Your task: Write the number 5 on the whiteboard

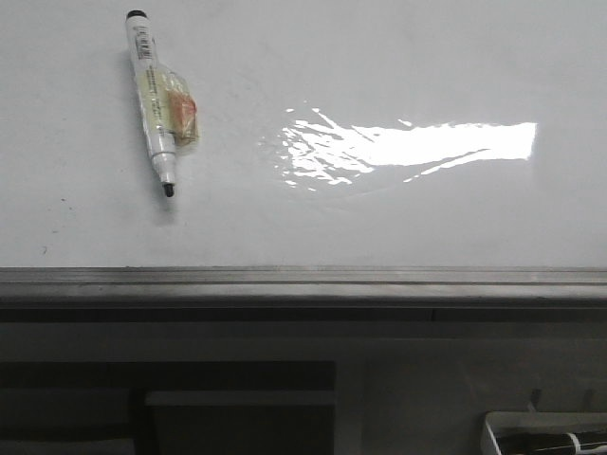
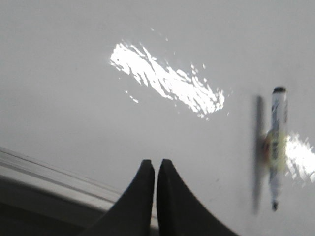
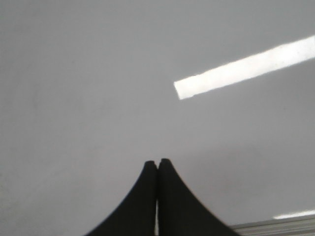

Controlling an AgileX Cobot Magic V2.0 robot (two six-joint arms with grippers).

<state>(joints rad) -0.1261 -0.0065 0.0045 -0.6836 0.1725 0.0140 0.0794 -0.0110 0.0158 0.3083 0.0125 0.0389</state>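
So the whiteboard (image 1: 303, 218) takes up most of the front view, glossy white with a big glare patch (image 1: 408, 147) toward the right and a grey metal rail (image 1: 303, 277) along its near edge. A marker (image 1: 154, 101) lies flat on the left part of the board, cap off, tip pointing toward the rail, with some yellowish tape wrapped around its middle. The left gripper (image 2: 155, 164) is clenched with nothing in it, and the right gripper (image 3: 157, 163) is too.
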